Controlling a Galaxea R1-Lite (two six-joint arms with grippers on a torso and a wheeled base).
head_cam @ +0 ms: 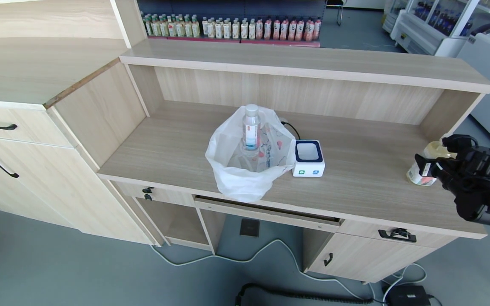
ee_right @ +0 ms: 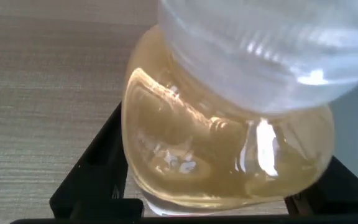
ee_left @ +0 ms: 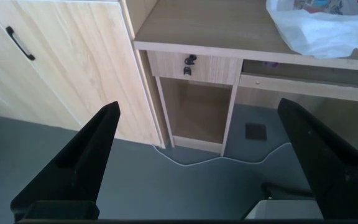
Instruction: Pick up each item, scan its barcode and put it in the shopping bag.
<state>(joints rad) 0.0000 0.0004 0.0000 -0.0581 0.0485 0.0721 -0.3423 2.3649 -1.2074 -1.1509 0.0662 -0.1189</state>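
My left gripper (ee_left: 197, 109) hangs with its fingers wide apart over the floor in front of the counter (head_cam: 355, 178). Mid-counter stands the shopping bag (head_cam: 232, 178), white and open, with a clear bottle (head_cam: 251, 127) upright inside it. The scanner (head_cam: 309, 158) sits just beside the bag (on its right side). At the counter's right end my right gripper (head_cam: 434, 158) is clamped on the yellow drink bottle (head_cam: 419, 176), which is upright.

Right hand (head_cam: 431, 168) around yellow bottle (head_cam: 418, 174) on counter (head_cam: 355, 187), far right; clear bottle (head_cam: 251, 127) in bag (head_cam: 236, 180).
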